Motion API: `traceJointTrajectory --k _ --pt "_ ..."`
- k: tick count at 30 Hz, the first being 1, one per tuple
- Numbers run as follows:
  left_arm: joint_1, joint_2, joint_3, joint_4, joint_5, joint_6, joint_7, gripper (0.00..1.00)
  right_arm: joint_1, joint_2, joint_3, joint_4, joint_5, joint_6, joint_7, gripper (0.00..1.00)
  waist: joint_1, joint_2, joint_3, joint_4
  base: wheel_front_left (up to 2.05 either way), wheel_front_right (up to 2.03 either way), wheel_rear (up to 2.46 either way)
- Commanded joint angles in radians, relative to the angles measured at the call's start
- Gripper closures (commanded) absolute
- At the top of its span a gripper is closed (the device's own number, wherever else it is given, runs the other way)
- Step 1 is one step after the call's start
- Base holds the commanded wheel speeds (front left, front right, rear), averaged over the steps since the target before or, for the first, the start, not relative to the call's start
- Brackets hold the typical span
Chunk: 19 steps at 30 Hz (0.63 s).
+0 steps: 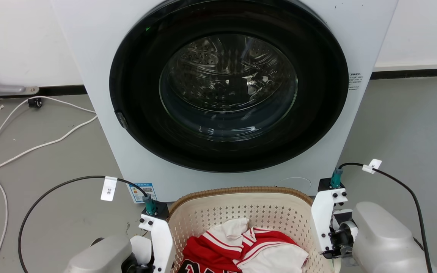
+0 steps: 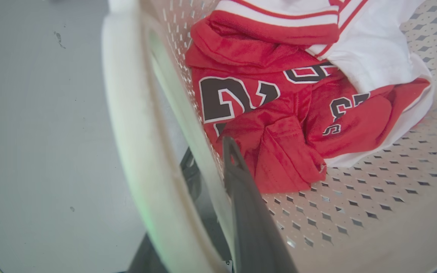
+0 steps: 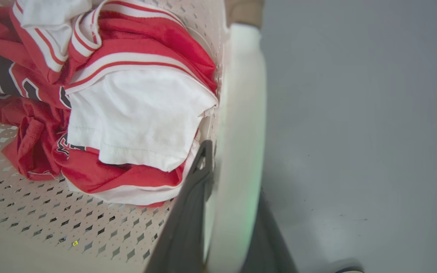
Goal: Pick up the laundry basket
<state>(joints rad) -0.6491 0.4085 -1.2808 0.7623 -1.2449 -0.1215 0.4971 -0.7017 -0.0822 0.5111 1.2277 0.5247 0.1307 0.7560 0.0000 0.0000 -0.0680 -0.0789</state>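
Grasp stage looks done, lift not yet evident. Laundry basket (image 1: 241, 201) sits low, just before washing machine (image 1: 101, 57), with red-and-white jerseys (image 1: 241, 246) inside. Left gripper (image 2: 209, 151) jaws straddle left handle, one finger inside wall and one outside, seemingly clamped on it. Right gripper (image 3: 233, 170) does same on right handle. Contact with floor (image 1: 412, 125) hidden. Remaining: raise both arms together, keeping laundry basket level.

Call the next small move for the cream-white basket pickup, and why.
Probably raise both arms straight up together, level. The left gripper and right gripper each straddle a side handle of the cream-white perforated plastic laundry basket, one finger inside, one outside; clamping can't be confirmed. The white washing machine stands close ahead.
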Motion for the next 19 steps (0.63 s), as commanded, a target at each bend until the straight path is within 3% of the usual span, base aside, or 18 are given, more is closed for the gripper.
traceJointTrajectory --k 1,19 --pt "-0.007 0.009 0.0 -0.002 0.0 -0.016 0.002 1.0 -0.01 -0.022 0.009 0.008 -0.005 0.0 -0.007 1.0 0.0 0.0 0.0 0.0 0.0 0.0 0.0" --pt "-0.006 0.004 0.0 0.006 0.008 -0.016 -0.003 1.0 -0.024 -0.025 0.032 0.019 0.011 0.0 -0.013 1.0 0.0 0.0 0.003 -0.001 0.0 0.0 0.0"
